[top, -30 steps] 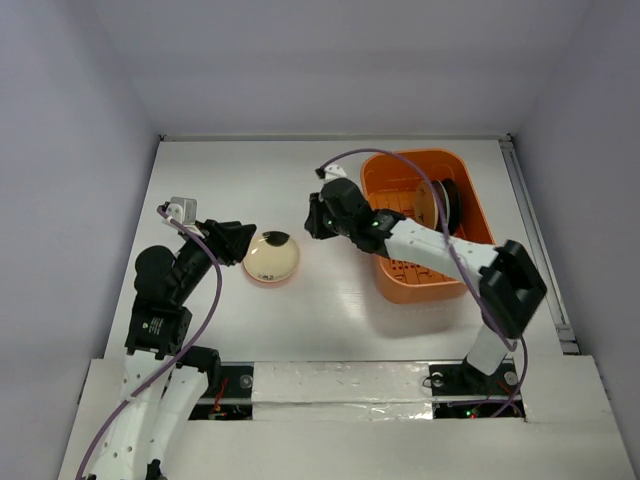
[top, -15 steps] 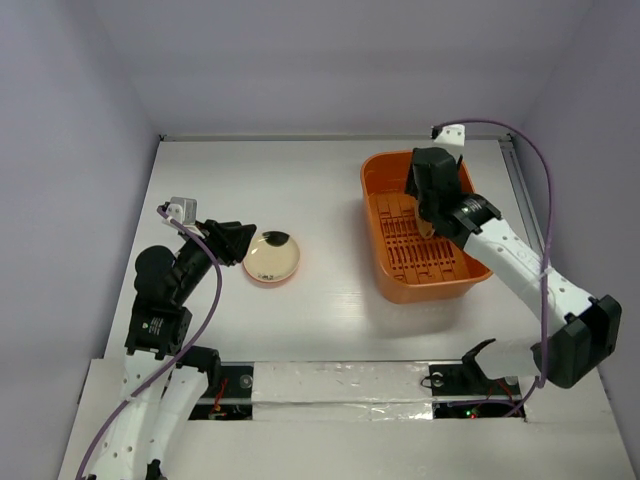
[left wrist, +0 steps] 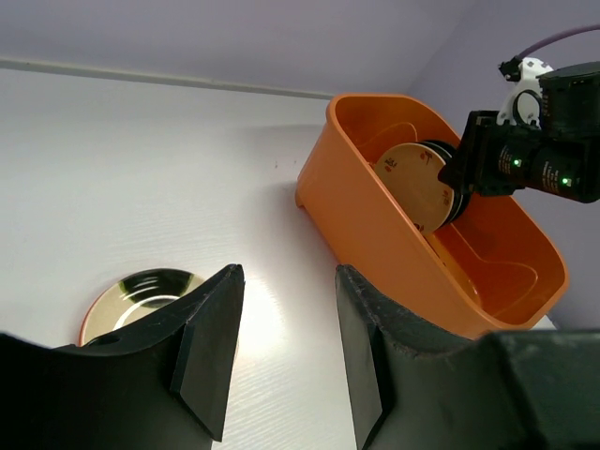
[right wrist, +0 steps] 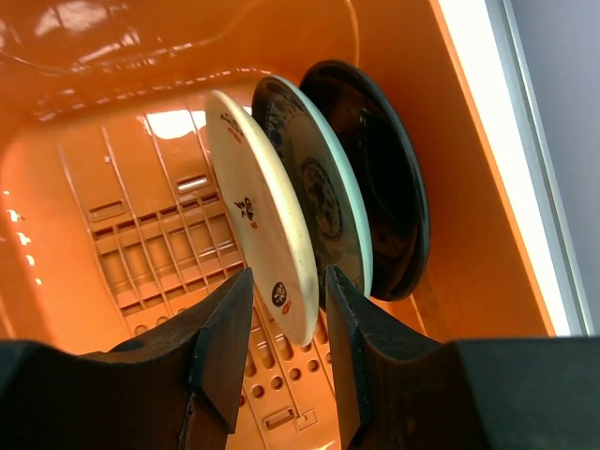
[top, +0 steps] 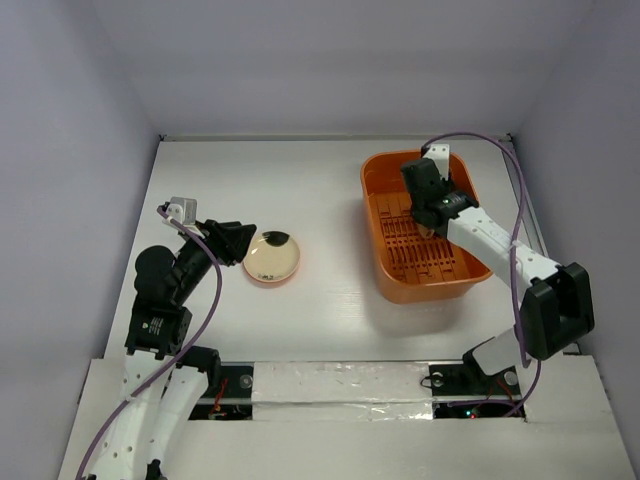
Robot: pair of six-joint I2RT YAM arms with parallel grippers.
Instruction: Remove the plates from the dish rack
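The orange dish rack [top: 375, 215] stands at the right of the table. Three plates stand on edge in it: a cream one [right wrist: 258, 197], a grey-blue patterned one [right wrist: 323, 192] and a black one [right wrist: 384, 178]. My right gripper [right wrist: 289, 300] is down inside the rack and open. Its fingers straddle the cream plate's lower rim without closing on it. An orange-rimmed plate [top: 271, 259] lies flat on the table. My left gripper [top: 243, 243] is open and empty just left of it.
The rack's walls [right wrist: 473, 159] close in around my right gripper, and its slotted floor [right wrist: 159, 234] lies below. White walls bound the table at the back and sides. The right arm's purple cable [top: 505, 215] loops over the rack's right side.
My right gripper swung from the table left of the rack to over the rack, then came down onto the cream plate's rim. The left arm has not moved.
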